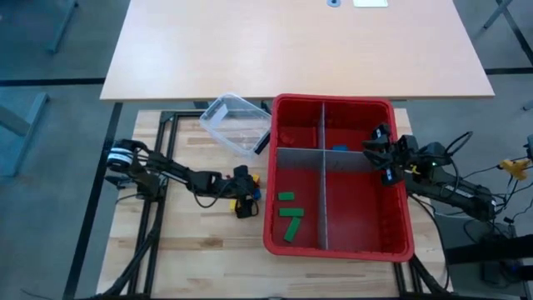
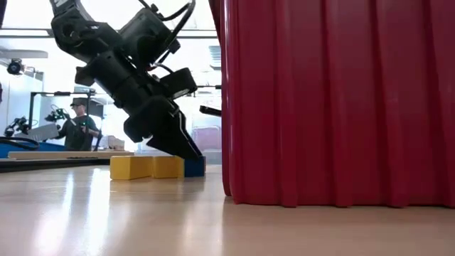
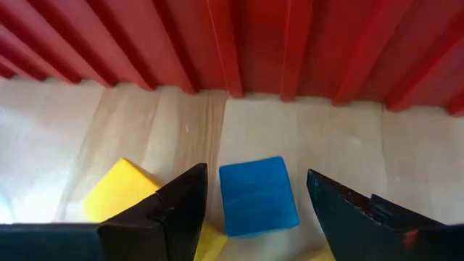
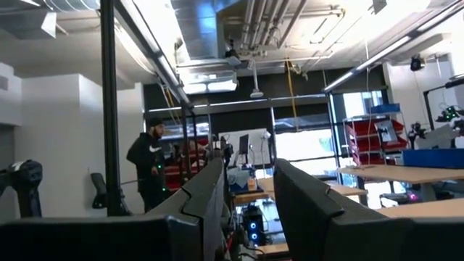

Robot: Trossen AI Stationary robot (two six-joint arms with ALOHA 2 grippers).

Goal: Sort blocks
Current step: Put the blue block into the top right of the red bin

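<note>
**Desk:** Any brand, label or lettering to credit?

**Photographer:** None legible on the red bin (image 1: 337, 248), the clear plastic tub (image 1: 236, 123) or any of the blocks.

**Desk:** How do the blocks lie?

**Photographer:** From above, three green blocks (image 1: 290, 218) sit in the bin's near-left compartment. Of the two short bars, one lies straight across the bin, the other steeply slanted; the third is a small piece above them. One blue piece (image 1: 340, 148) rests in the far-right compartment, just beyond the grey divider (image 1: 333, 160). Outside the bin, on the wooden table (image 1: 191, 242) beside its left wall, a small cluster remains: a blue block (image 3: 258, 196) lying flat, with a square face up and its edges roughly square to the bin wall, and yellow blocks (image 2: 148, 167) touching it on the side away from the bin. At table height they line up in a row, the blue one nearest the bin.

**Desk:** And the grippers?

**Photographer:** The left gripper (image 3: 254, 210) is tilted down over that cluster, fingers spread, one on either side of the blue block with gaps visible on both sides. One finger (image 3: 174, 210) overlaps a yellow block. The right gripper (image 1: 381, 154) hangs above the bin's right side, fingers parted a little, carrying nothing; its camera looks level into the room, where a person stands.
</note>
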